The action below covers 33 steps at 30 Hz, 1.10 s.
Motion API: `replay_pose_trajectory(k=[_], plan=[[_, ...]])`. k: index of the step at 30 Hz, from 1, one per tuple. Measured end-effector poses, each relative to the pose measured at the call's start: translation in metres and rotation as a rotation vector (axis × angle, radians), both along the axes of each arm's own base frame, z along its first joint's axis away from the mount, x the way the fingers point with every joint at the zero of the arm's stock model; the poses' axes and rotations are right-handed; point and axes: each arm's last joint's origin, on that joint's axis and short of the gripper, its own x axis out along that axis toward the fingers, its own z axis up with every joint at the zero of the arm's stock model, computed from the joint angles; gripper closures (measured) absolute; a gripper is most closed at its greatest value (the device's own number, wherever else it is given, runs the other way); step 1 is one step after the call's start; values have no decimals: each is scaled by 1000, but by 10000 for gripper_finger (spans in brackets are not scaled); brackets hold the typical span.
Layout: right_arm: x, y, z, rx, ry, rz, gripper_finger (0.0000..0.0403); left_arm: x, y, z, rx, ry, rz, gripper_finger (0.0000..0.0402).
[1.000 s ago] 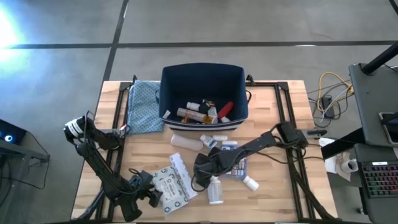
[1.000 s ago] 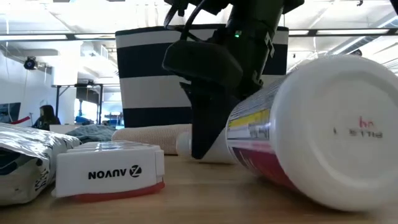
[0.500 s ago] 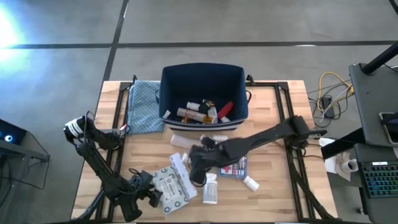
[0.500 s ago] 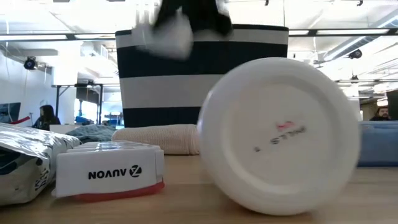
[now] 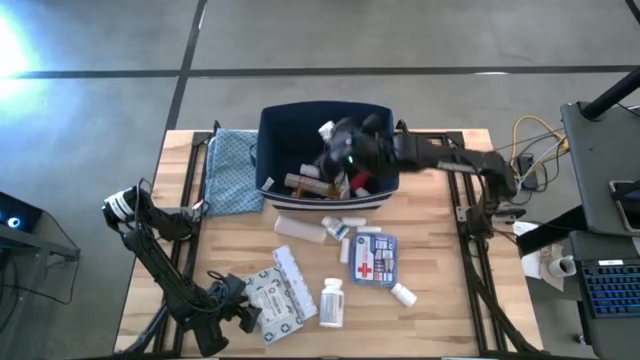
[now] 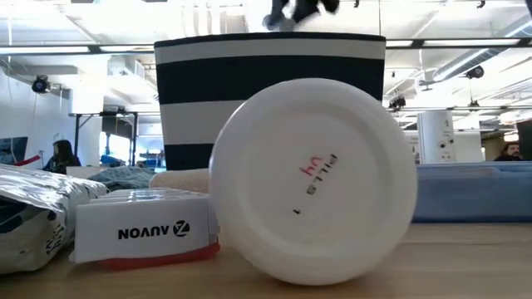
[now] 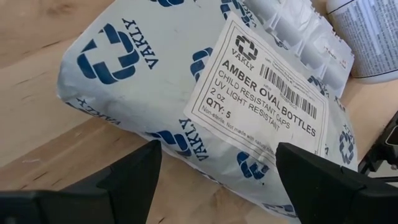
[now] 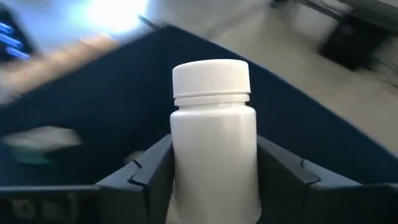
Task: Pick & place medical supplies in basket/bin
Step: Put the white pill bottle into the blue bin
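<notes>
Right gripper [image 5: 330,137] pinches a white pill bottle [image 8: 212,143] above the bin [image 5: 290,120] — bin contents blurred; left gripper [image 7: 214,180], spread, beside a printed packet [image 7: 186,81].

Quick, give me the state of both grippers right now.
Left gripper: open, holding nothing, fingers at the near edge of a printed packet.
Right gripper: shut on a white pill bottle, over the bin.

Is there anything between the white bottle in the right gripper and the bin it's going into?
Nothing visible. The right gripper holds the white pill bottle above the open bin; only supplies already dropped lie inside.
</notes>
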Motion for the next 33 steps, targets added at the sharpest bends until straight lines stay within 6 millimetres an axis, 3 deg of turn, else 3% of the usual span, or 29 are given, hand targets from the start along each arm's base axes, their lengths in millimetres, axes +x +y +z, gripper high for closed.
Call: replay_pose_trajectory(k=[3, 5, 9, 13, 17, 22, 27, 33], plan=[[-4, -32, -22, 83, 90, -76, 175, 0, 0, 0, 5, 0, -8, 107], [-6, -42, -36, 170, 119, -101, 141, 0, 0, 0, 7, -1, -14, 107], [-3, -30, -52, 208, 161, -49, 79, 0, -1, 0, 4, -3, -15, 107], [0, 7, -49, 86, 195, 39, 37, 0, -1, 0, 3, -4, -15, 107], [-11, 57, -42, 33, 282, 196, 25, 0, -1, 0, 3, -4, -15, 107], [-46, 118, -51, 184, 397, 185, 24, 0, -1, 0, 4, -4, -15, 107], [-86, 181, -64, 287, 367, 66, 24, 1, 0, 1, 17, -26, -7, 107], [-125, 233, -103, 449, 462, -5, 23, 1, 0, 1, 30, -44, 0, 107]])
